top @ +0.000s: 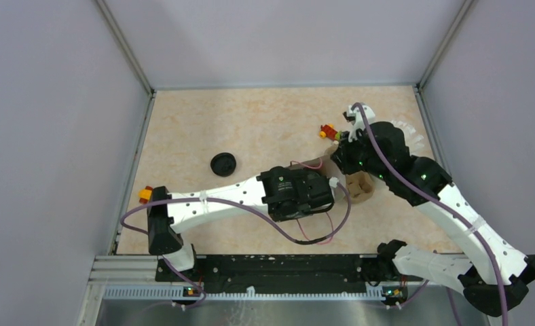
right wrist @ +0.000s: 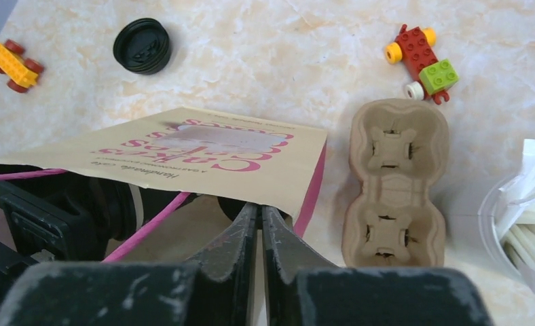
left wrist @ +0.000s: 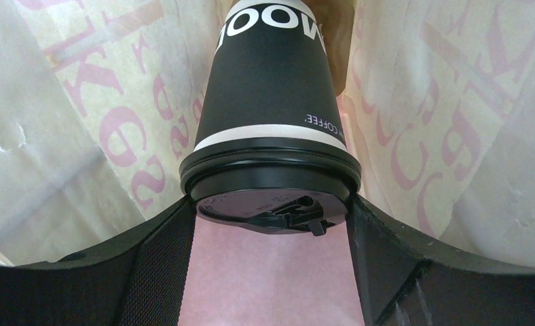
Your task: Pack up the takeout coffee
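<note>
On the far left of the pale marbled tabletop (top: 265, 122) lies a small yellow toy-brick car with red wheels (right wrist: 10, 62). Right of it, on its own and well apart from everything else, a round black plastic lid (top: 223, 164) rests flat.

At the middle, the left arm reaches across from its base into a cream paper bag with pink lettering (right wrist: 204, 153) that stands upright. The left wrist view looks along the inside of the bag. There the left pincer (left wrist: 271, 207) stands wide apart and grips a small black paper cup with white lettering (left wrist: 268, 88), one black finger (left wrist: 163, 258) on each side of the rim of the cup's own black lid (left wrist: 271, 170). The cup lies with that lid towards the camera and its base pointing deeper into the bag, with the bag's walls close on both sides.

Just right of the bag's open end, the right pincer (right wrist: 259, 221) is closed, its two dark fingers almost together. Their tips meet the bag's near edge. Whether paper is caught between them cannot be told.

Further right, just beside the bag, sits a brown moulded-pulp two-cup carrier (right wrist: 395, 183) with both sockets bare. Beyond it lies a red and green toy-brick piece (right wrist: 422, 61). At the far right edge stands a clear cup of white straws (right wrist: 529, 217).
</note>
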You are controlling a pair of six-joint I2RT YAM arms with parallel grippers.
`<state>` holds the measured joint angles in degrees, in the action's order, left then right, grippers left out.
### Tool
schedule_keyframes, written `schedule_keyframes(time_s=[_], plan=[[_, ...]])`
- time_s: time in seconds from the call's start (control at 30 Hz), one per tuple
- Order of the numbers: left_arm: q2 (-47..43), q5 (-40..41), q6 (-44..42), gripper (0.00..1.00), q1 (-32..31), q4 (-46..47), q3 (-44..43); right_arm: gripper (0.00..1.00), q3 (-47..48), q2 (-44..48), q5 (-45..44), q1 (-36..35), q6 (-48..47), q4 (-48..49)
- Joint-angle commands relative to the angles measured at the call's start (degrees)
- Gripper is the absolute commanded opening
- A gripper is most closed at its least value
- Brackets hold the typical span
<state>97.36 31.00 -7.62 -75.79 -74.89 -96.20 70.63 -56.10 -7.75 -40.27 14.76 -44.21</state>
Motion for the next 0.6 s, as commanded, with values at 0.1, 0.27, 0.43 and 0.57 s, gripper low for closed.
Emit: schedule_keyframes(time_s=[0.1, 0.27, 0.43, 0.57], plan=[[-3.09, -1.03, 0.16, 0.5, 0.12, 0.67, 2.51, 0.23, 3.04, 0.96, 2.21, 0.62, 4.18, -1.71], [-3.56, -1.34, -0.02, 0.5, 0.12, 0.98, 2.71, 0.28, 4.84, 0.84, 2.82, 0.63, 5.97, -4.2], [-3.8, -1.47, -0.19, 0.49, 0.12, 0.98, 2.75, 0.25, 4.28, 0.79, 1.86, 0.63, 6.18, -4.73], [-3.85, -1.88, -0.32, 0.5, 0.12, 1.13, 2.11, 0.19, 2.55, 0.82, 2.58, 0.63, 6.17, -4.59]])
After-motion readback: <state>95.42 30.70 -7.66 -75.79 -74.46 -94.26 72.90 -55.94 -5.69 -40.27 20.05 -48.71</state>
